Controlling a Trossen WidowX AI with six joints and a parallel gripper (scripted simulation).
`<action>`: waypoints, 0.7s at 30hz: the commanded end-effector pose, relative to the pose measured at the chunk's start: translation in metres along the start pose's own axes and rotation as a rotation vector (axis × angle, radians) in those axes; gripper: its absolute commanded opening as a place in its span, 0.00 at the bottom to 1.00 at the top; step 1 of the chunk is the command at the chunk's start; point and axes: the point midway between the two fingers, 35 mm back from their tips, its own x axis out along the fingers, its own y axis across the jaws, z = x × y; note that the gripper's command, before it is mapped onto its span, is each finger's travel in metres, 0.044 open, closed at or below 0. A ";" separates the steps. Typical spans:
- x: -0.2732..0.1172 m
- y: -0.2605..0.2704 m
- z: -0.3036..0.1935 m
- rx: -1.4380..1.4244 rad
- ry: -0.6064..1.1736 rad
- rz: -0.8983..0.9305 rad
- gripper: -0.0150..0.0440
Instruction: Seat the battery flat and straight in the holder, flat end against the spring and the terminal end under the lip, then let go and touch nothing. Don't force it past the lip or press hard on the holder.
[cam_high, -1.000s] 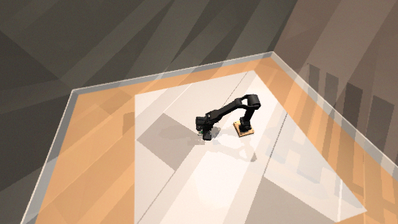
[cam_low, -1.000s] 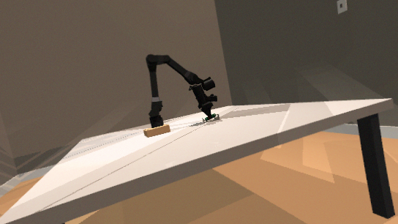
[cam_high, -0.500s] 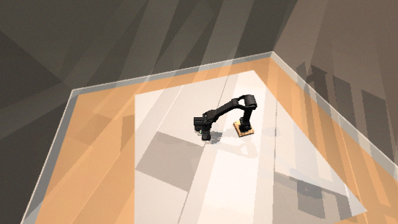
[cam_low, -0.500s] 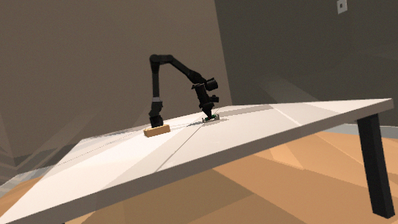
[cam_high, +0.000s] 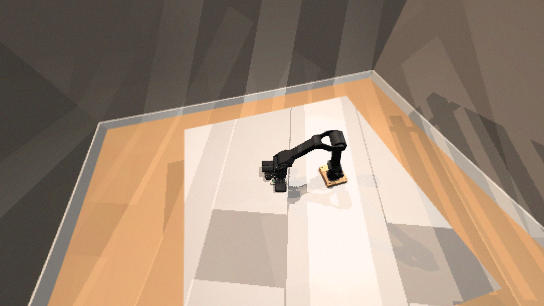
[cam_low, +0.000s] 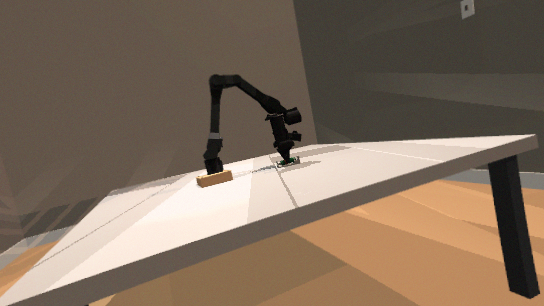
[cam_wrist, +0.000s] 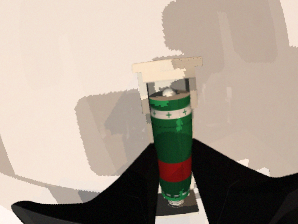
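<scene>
The green battery (cam_wrist: 171, 142) with a white band and a red band lies lengthwise over the holder in the wrist view, its silver terminal end toward the top. The pale holder (cam_wrist: 167, 68) shows its lip end beyond the terminal, with a gap between them, and its dark other end beneath the battery's flat end. A coil of the spring (cam_wrist: 175, 202) shows at the flat end. My gripper (cam_wrist: 172, 147) (cam_low: 287, 160) is shut on the battery from both sides, near the red band. How deep the battery sits in the holder, and whether it is level, cannot be told.
The arm's base stands on a wooden block (cam_high: 327, 181) (cam_low: 215, 179) on the white table (cam_high: 240, 250) (cam_low: 180, 220). Shadows of the arm fall across the table around the holder. The near table edge shows in the exterior view.
</scene>
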 end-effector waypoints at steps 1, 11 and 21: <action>0.002 0.000 -0.003 -0.002 0.034 0.001 0.36; 0.002 0.000 -0.001 0.000 0.083 -0.001 0.36; 0.003 0.000 0.003 0.000 0.096 -0.002 0.36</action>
